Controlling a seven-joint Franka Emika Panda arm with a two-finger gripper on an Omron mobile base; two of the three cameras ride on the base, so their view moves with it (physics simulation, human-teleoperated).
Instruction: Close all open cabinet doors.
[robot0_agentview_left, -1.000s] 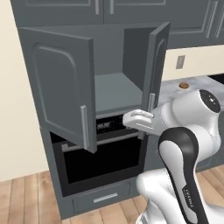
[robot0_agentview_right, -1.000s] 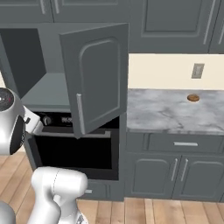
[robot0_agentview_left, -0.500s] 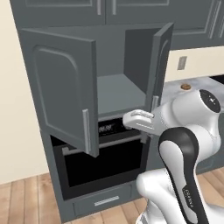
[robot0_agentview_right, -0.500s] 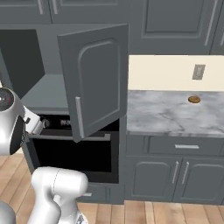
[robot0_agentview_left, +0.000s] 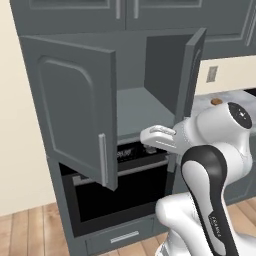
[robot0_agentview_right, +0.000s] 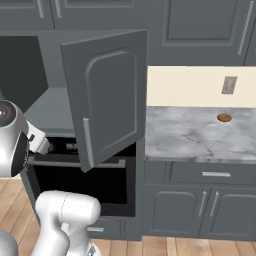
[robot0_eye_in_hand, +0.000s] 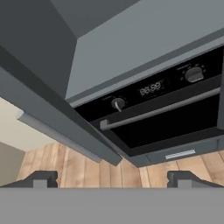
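Observation:
Two cabinet doors stand open above the oven. The left door (robot0_agentview_left: 75, 105) swings out toward me, its silver bar handle (robot0_agentview_left: 103, 160) near its lower right edge. The right door (robot0_agentview_left: 192, 70) is seen edge-on in the left base view and face-on (robot0_agentview_right: 107, 95) in the right base view. My gripper (robot0_agentview_left: 149, 138) hovers between the doors, just below the open cabinet's shelf and in front of the oven's control panel. It is open and holds nothing. In the hand view its fingertips (robot0_eye_in_hand: 41, 179) stand wide apart, and the left door's edge and handle (robot0_eye_in_hand: 57, 136) slant down across the left side.
A black glass oven (robot0_agentview_left: 125, 190) with a bar handle (robot0_eye_in_hand: 157, 111) sits under the cabinet, with a low drawer (robot0_agentview_left: 117, 237) beneath it. A marble counter (robot0_agentview_right: 195, 135) with a small brown object (robot0_agentview_right: 224, 118) lies to the right. Closed upper cabinets (robot0_agentview_right: 200, 25) run along the top.
The whole picture has shifted slightly, so the camera has moved a little. The hand stays in about the same place between the doors, and the gripper stays open.

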